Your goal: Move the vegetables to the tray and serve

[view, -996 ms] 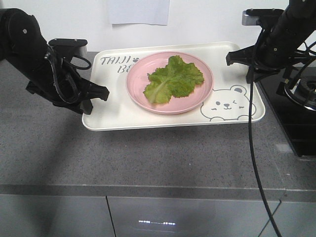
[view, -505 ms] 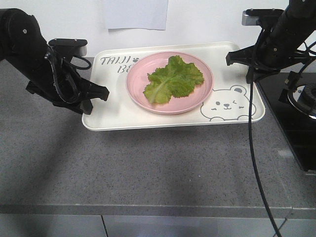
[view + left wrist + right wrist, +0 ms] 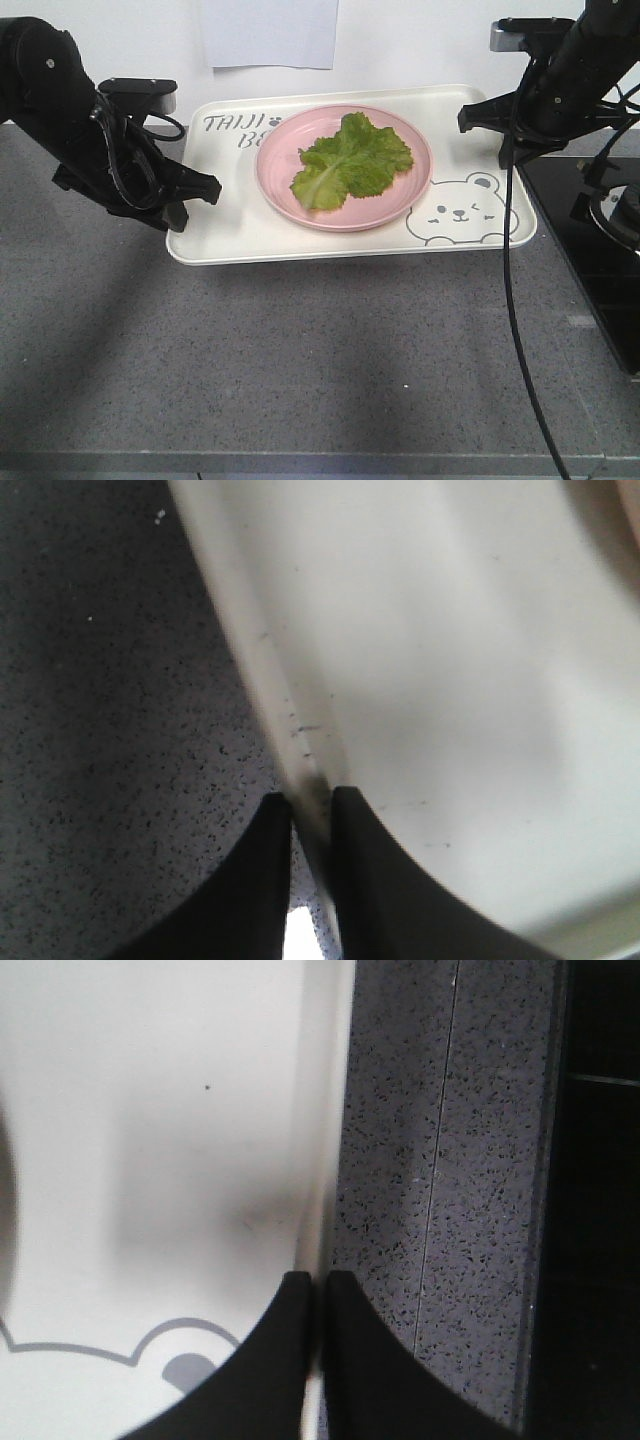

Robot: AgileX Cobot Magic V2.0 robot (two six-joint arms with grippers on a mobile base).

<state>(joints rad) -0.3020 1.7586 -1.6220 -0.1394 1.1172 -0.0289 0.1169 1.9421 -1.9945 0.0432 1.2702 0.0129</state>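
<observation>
Pink plate [image 3: 344, 205], grey countertop [image 3: 300, 360], black stove [image 3: 600, 250].

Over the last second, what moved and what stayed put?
The counter, stove and wall paper drifted sideways and down in the front view. The left gripper and right gripper stay clamped on the tray rims; plate and lettuce unchanged.

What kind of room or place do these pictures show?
Most likely a kitchen. A grey speckled countertop runs along a white wall, a black stove with a burner sits at the right, and a tray carries a pink plate of lettuce.
</observation>
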